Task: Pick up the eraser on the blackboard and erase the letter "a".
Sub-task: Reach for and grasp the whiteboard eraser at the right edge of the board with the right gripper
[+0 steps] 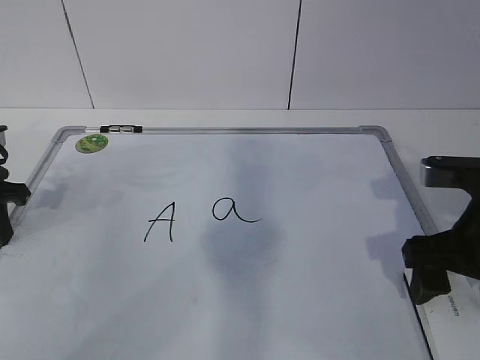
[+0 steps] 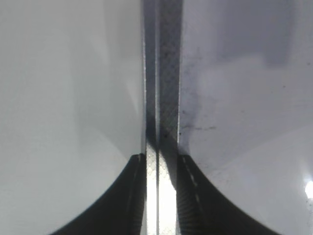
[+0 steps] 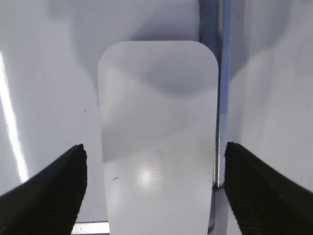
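Note:
The blackboard (image 1: 322,187) is a white dry-erase board with a silver frame, lying flat. The cursive letter "a" (image 1: 234,210) is written near its middle. The white eraser (image 3: 156,122) lies at the board's right edge beside the frame strip (image 3: 218,73). In the exterior view a long stretch of it shows under the arm. My right gripper (image 3: 154,147) (image 1: 431,270) is open, with its fingers on either side of the eraser and a gap on each side. My left gripper (image 2: 161,156) (image 1: 6,202) is shut on the board's left frame (image 2: 168,73).
A capital "A" (image 1: 161,223) stands left of the "a". A round green sticker (image 1: 91,142) and a small black-and-silver clip (image 1: 121,130) sit at the board's far left corner. A grey smudge lies below the "a". A white wall stands behind.

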You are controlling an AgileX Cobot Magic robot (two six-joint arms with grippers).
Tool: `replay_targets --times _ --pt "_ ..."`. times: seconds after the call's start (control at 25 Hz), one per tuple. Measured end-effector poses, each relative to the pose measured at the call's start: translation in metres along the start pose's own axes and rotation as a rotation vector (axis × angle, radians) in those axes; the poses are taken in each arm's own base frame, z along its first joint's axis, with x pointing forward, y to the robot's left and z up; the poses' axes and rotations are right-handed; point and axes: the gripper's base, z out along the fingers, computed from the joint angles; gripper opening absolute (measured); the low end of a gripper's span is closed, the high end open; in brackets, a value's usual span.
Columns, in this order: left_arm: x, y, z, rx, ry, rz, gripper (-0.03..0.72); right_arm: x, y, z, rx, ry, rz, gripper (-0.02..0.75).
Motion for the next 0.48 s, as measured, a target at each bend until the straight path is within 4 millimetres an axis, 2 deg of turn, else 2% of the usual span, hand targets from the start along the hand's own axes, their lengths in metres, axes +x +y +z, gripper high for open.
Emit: replay_targets --times 0.2,0.48 --pt "0.0 0.0 0.0 0.0 0.0 0.0 0.148 -0.001 0.0 0.004 0.014 0.01 -0.016 0.671" --pt "0.0 0.0 0.0 0.0 0.0 0.0 0.148 -0.004 0.002 0.021 0.033 0.073 -0.031 0.664"
